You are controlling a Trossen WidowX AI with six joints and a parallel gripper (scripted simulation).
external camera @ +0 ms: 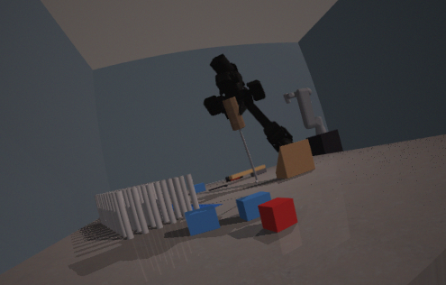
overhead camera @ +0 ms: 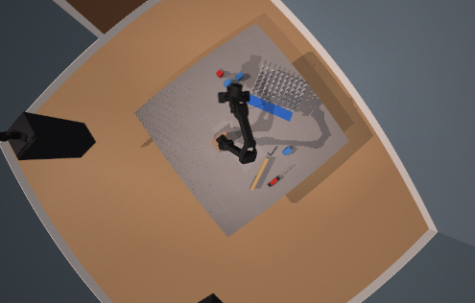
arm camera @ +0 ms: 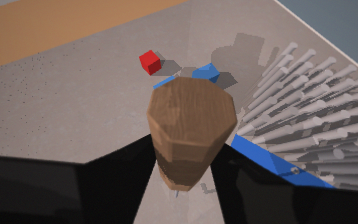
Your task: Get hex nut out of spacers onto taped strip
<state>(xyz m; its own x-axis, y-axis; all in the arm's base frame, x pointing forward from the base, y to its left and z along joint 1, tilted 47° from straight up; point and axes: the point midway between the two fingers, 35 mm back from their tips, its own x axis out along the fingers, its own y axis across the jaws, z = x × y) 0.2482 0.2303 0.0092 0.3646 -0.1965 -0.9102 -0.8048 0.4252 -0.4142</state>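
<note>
My gripper (overhead camera: 233, 97) (external camera: 236, 99) (arm camera: 184, 139) is shut on the wooden handle (external camera: 233, 114) (arm camera: 190, 115) of a tool. Its thin metal rod (external camera: 248, 153) points down; whether its tip touches the table cannot be told. The tool hangs beside the spacer field, not in it. The metal spacers (overhead camera: 280, 86) (external camera: 150, 205) (arm camera: 320, 120) stand in rows; none is seen lying down. The blue taped strip (overhead camera: 282, 114) (arm camera: 260, 155) runs along their front. The small nut (arm camera: 293, 170) lies on the strip in the wrist view, with no tool against it.
A red cube (overhead camera: 220, 73) (external camera: 277, 214) (arm camera: 150, 62) and two blue blocks (overhead camera: 239, 76) (external camera: 253, 206) lie beside the field. An orange wedge (external camera: 295, 159) stands near the arm's base. A long wooden-handled tool (overhead camera: 259, 174), a red screwdriver (overhead camera: 273, 181) and another blue block (overhead camera: 288, 151) lie on the table.
</note>
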